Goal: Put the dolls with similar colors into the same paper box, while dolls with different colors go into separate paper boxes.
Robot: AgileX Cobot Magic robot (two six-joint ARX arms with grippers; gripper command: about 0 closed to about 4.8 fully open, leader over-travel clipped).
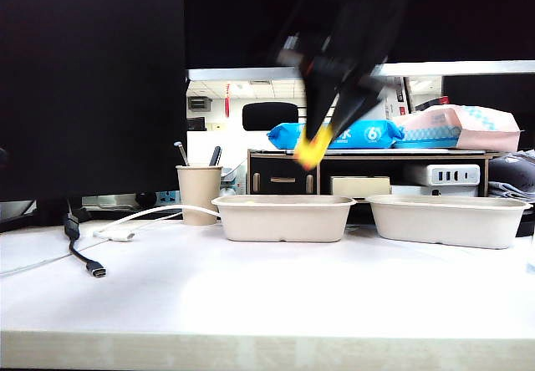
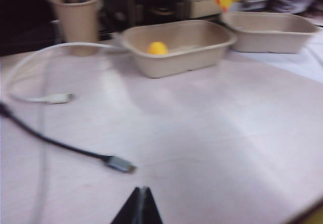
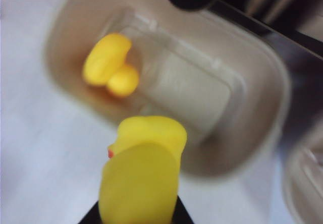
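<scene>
My right gripper (image 1: pixel 322 135) hangs blurred above the left paper box (image 1: pixel 284 221), opening around a yellow duck doll (image 1: pixel 313 148). In the right wrist view this duck (image 3: pixel 143 168) fills the space between the dark fingers, above the box's rim (image 3: pixel 275 85). A second yellow duck (image 3: pixel 108 65) lies inside that box, and its head (image 2: pixel 157 48) shows in the left wrist view. The right paper box (image 1: pixel 449 222) stands beside it; its inside is hidden. My left gripper (image 2: pixel 143 206) is shut on nothing, low over the bare table, well in front of the boxes.
A beige paper cup with pens (image 1: pixel 199 191) stands left of the boxes. A white cable (image 1: pixel 159 212) and a black cable with a plug (image 1: pixel 88 261) lie on the table's left side. Behind the boxes is a low shelf with packets (image 1: pixel 368 134), and a dark monitor (image 1: pixel 92 78) at the left.
</scene>
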